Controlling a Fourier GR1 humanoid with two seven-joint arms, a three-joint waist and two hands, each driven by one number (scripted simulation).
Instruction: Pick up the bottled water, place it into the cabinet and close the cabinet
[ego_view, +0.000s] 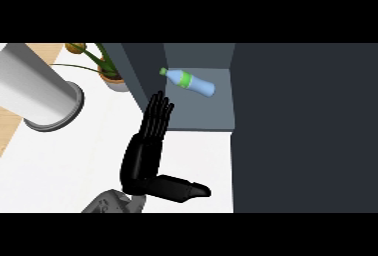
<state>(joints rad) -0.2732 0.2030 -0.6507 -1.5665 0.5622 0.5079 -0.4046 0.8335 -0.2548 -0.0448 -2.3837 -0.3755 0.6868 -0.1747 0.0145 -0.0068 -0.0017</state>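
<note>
The bottled water (190, 82), clear blue with a green label and cap, lies on its side on the grey shelf inside the open cabinet (214, 117). My left hand (148, 145) rises from the lower edge with straight fingers (159, 107). Its fingertips reach the front end of the cabinet's dark left side wall, just left of the bottle and apart from it. The thumb (193, 190) sticks out to the right. The hand holds nothing. My right hand shows nowhere.
A wide dark cabinet panel (306, 130) fills the right side. A large grey cylinder (40, 92) stands at the left on the white counter (66, 165). A potted plant (107, 70) sits behind it, next to the cabinet's left side wall.
</note>
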